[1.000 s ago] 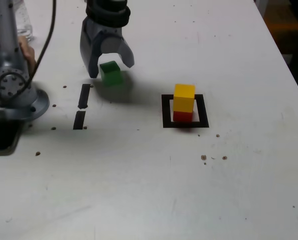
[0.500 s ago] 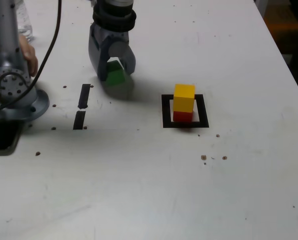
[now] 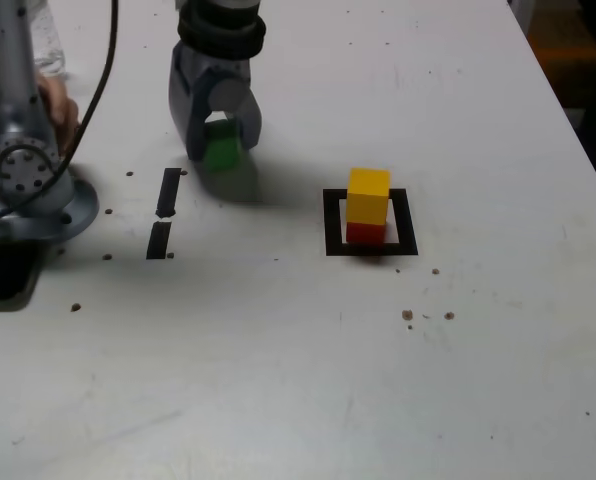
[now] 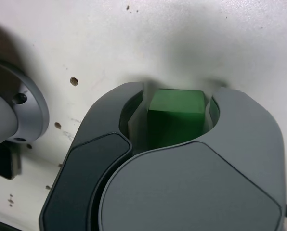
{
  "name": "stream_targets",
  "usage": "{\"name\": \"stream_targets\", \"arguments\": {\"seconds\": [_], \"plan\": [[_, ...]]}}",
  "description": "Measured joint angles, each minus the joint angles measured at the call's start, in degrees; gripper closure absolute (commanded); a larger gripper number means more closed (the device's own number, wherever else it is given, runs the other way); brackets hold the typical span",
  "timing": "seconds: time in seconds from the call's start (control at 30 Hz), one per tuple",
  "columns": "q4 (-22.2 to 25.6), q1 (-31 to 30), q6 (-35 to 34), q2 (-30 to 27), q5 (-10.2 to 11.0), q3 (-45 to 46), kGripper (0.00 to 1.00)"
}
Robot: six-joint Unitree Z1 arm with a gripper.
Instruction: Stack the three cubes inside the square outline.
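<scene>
Between pincer (image 3: 216, 150) jaws: green cube (image 3: 221, 152), clamped both sides, low at white desk (image 3: 278, 380), whether lifted cannot tell. Exterior view: square outline (image 3: 370, 222) lies about 4 o'clock from pincer, well apart. Inside outline, yellow cube (image 3: 368, 195) sits on red cube (image 3: 366, 233), upright. Next move, likely: lift, carry toward 4 o'clock, set on yellow. Green cube plain, solid, equal-sided, narrower than pincer.

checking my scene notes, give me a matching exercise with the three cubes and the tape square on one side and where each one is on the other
Things:
1. green cube
2. yellow cube
3. red cube
4. square outline

Places:
A. on the table, framing the two-cube stack
B. between the jaws of the gripper
C. bottom of the stack
D. on top of another cube

Pairs: 1-B, 2-D, 3-C, 4-A
</scene>
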Motion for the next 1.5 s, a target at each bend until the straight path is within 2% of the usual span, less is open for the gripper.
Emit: {"name": "stream_targets", "arguments": {"seconds": [0.23,0.43,0.77,1.07,1.33,1.5], "plan": [[4.49,-2.22,0.51,-2.67,-0.30,-2.96,0.83],[11.77,-5.74,2.57,-3.84,-0.80,-10.22,0.83],[18.70,-9.85,8.85,-4.23,-2.94,-21.85,0.83],[21.60,-15.14,12.16,-1.90,-3.59,-29.69,0.85],[21.95,-21.50,13.22,1.87,-4.41,-35.66,0.85],[22.30,-23.24,13.22,3.47,-4.42,-37.70,0.85]]}}
